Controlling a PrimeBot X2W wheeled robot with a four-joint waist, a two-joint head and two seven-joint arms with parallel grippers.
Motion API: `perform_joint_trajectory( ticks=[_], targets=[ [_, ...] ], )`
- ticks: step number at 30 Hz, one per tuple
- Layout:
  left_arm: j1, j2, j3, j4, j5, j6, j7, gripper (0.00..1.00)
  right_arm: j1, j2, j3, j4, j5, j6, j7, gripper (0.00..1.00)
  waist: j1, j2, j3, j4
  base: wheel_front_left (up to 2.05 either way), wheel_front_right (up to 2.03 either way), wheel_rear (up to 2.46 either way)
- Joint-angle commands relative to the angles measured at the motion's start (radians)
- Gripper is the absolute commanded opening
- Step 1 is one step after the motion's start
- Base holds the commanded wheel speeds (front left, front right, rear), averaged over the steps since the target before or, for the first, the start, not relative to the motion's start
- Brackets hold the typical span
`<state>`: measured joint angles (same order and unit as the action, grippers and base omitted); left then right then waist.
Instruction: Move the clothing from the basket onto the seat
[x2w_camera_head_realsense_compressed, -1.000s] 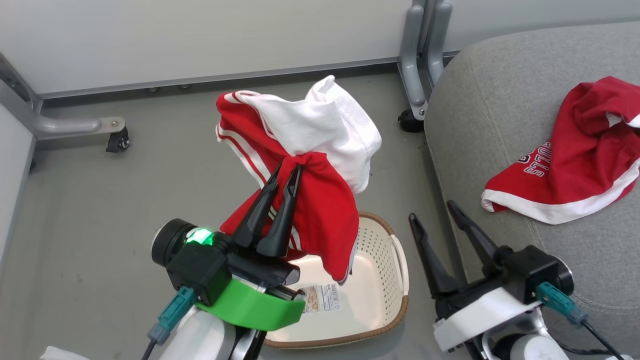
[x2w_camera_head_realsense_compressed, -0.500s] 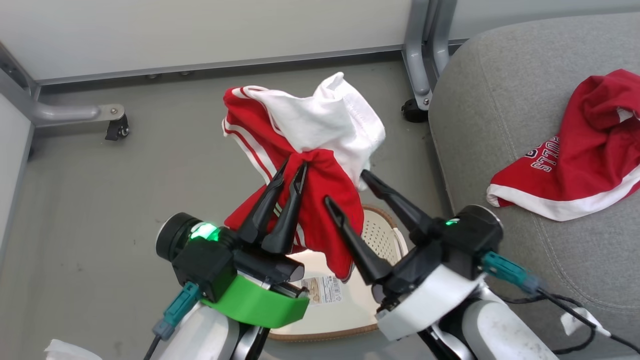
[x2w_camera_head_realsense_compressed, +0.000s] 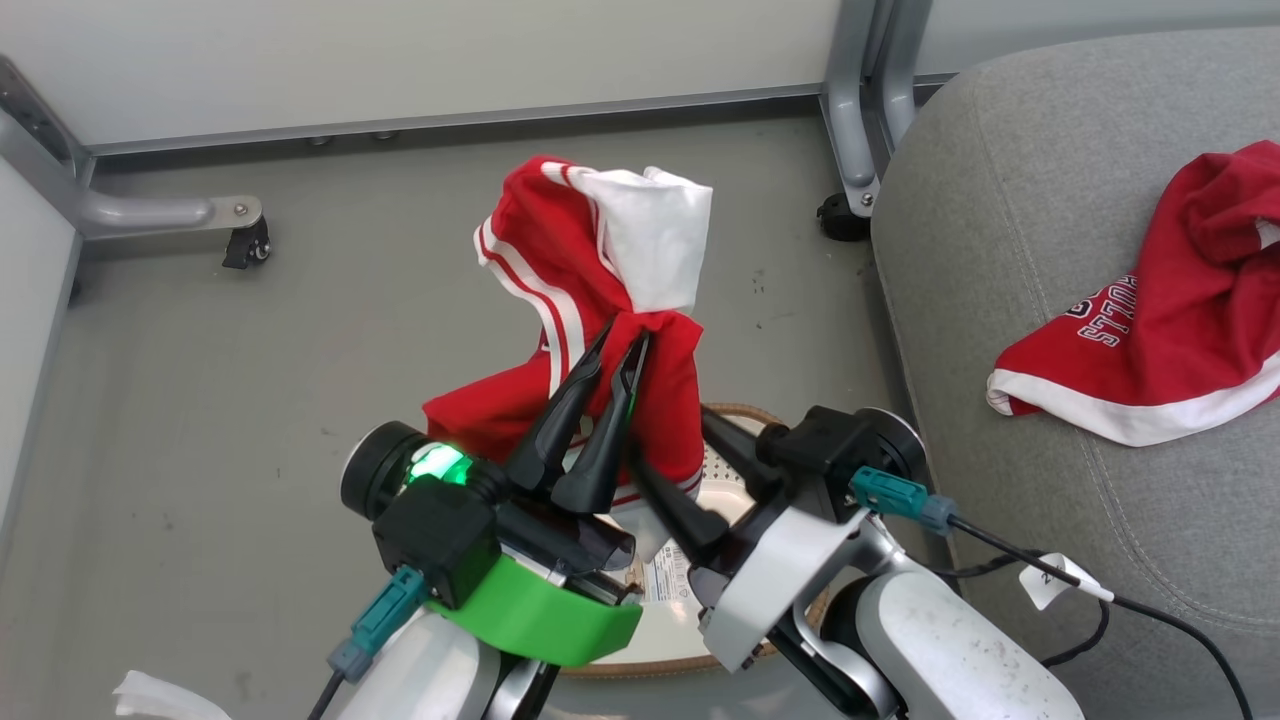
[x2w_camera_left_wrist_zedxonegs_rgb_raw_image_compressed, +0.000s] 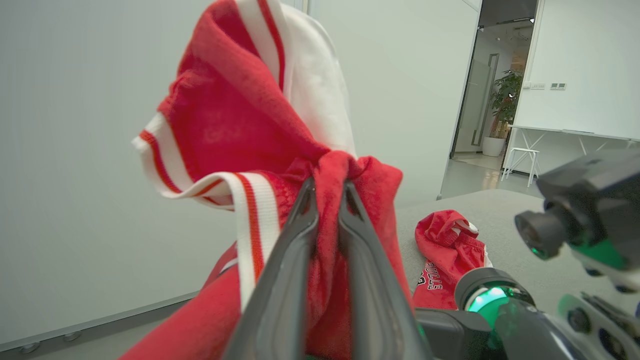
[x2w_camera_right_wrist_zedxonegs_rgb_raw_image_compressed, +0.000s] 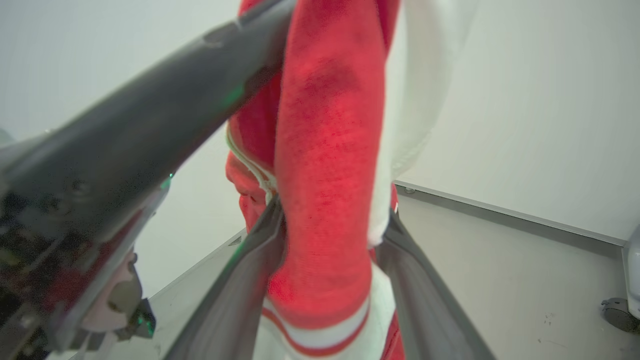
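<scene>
My left gripper (x2w_camera_head_realsense_compressed: 625, 340) is shut on a bunch of the striped red garment (x2w_camera_head_realsense_compressed: 560, 250), which hangs in the air over the basket (x2w_camera_head_realsense_compressed: 745, 411); the pinch is plain in the left wrist view (x2w_camera_left_wrist_zedxonegs_rgb_raw_image_compressed: 327, 182). My right gripper (x2w_camera_head_realsense_compressed: 668, 432) stands open just right of the left one, its fingers either side of the garment's hanging lower part (x2w_camera_right_wrist_zedxonegs_rgb_raw_image_compressed: 325, 200). The basket, label (x2w_camera_head_realsense_compressed: 665, 585) on its bottom, sits on the floor, mostly hidden under both arms. The second red garment (x2w_camera_head_realsense_compressed: 1160, 330), with white hem and white and dark lettering, lies on the grey seat (x2w_camera_head_realsense_compressed: 1000, 250).
Grey metal frame legs with casters stand at the back left (x2w_camera_head_realsense_compressed: 245, 245) and next to the seat's corner (x2w_camera_head_realsense_compressed: 840, 215). A pale wall runs along the back. A white scrap (x2w_camera_head_realsense_compressed: 150, 695) lies on the floor at lower left. My right arm's cable (x2w_camera_head_realsense_compressed: 1060, 580) trails over the seat.
My right gripper has swung left from beside the seat and now straddles the hanging garment. The garment has drawn in narrower and sits slightly right. The camera shifted a little.
</scene>
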<state>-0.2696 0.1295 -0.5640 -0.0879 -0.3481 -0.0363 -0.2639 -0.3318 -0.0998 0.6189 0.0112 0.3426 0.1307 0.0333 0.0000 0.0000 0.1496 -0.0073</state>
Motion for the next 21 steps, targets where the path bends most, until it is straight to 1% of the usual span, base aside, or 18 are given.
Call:
perform_joint_trajectory(
  ticks=[1,12,13,14,15,18,21],
  targets=[
    [-0.015,-0.005,-0.002,-0.001,0.005,-0.007,0.000,0.00,-0.014,0.004,0.005,0.011,0.005,0.000,-0.011,0.00,0.0000,0.0000,0.000,0.000,0.00,0.00,0.00],
    [-0.011,0.002,-0.003,0.011,0.004,0.002,0.001,0.00,-0.032,-0.002,0.015,0.033,0.015,0.000,-0.042,0.00,0.0000,0.0000,-0.001,-0.001,0.00,0.00,0.00],
    [-0.011,0.003,-0.003,0.013,0.007,0.006,0.003,0.18,-0.034,-0.003,0.015,0.032,0.016,0.000,-0.045,0.00,0.0000,0.0000,-0.001,-0.001,0.00,0.00,0.00],
    [-0.012,0.004,-0.002,0.014,0.009,0.010,0.003,0.40,-0.036,-0.004,0.011,0.030,0.015,0.000,-0.051,0.00,0.0000,0.0000,-0.001,0.000,0.00,0.00,0.00],
    [-0.012,0.005,-0.002,0.015,0.011,0.012,0.003,1.00,-0.038,-0.005,0.007,0.031,0.016,0.000,-0.056,0.00,0.0000,0.0000,0.000,0.000,0.00,0.00,0.00],
    [-0.008,0.012,-0.001,0.014,0.020,0.022,0.004,1.00,-0.044,-0.008,-0.011,0.037,0.013,0.000,-0.075,0.00,0.0000,0.0000,-0.002,0.002,0.00,0.00,0.00],
    [0.003,0.032,-0.008,0.015,0.028,0.025,0.016,1.00,-0.047,-0.012,-0.034,0.051,0.008,0.000,-0.092,0.00,0.0000,0.0000,-0.006,0.003,0.00,0.00,0.00]
  ],
)
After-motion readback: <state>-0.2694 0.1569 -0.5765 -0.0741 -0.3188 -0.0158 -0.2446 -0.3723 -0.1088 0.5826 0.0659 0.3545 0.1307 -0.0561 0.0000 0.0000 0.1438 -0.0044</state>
